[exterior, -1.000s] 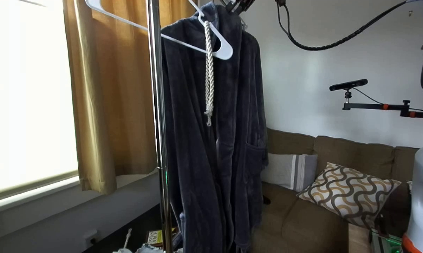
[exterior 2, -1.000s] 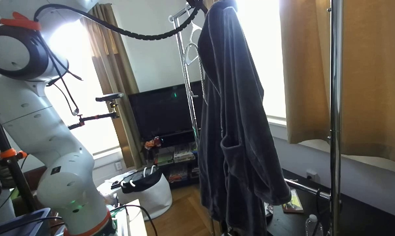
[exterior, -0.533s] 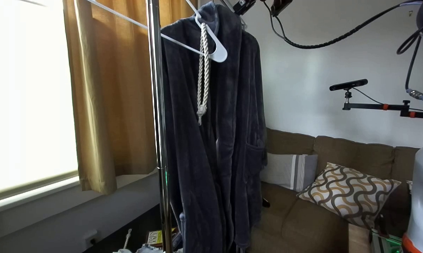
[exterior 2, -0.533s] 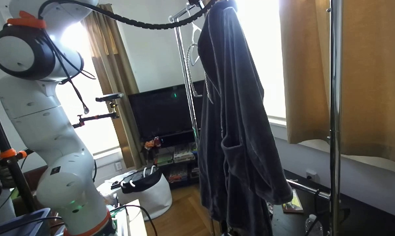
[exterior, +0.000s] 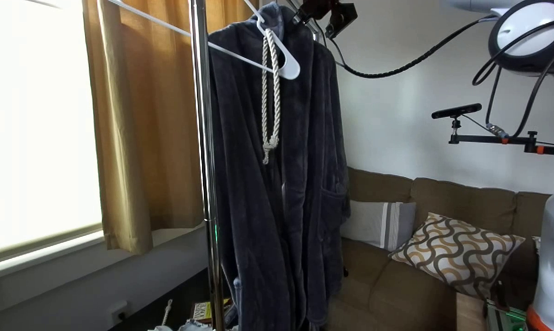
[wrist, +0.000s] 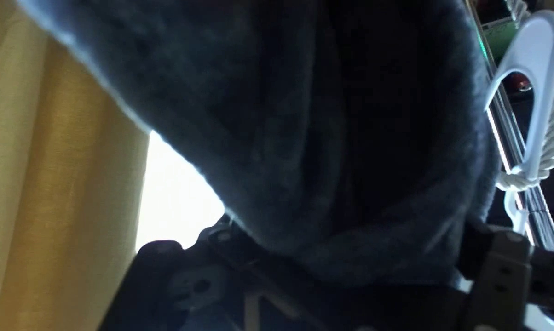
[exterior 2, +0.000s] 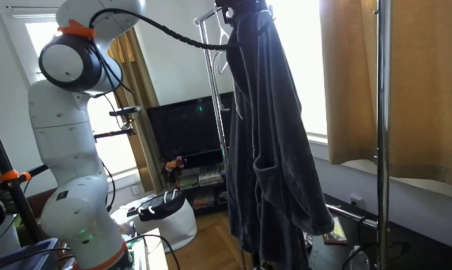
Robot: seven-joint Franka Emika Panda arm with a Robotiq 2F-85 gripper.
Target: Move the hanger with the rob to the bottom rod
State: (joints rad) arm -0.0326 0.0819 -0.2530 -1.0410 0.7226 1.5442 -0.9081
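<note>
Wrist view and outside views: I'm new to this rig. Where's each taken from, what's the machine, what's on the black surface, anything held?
The machine is a robot arm ending in a gripper. Two pictures look on from outside; the wrist view sits beside the gripper, facing the robe. The gripper looks open: its fingers stand apart with robe showing between, so nothing seems gripped. In an exterior view, a book lies on the black surface; a bottle shows near it, base out of frame.
</note>
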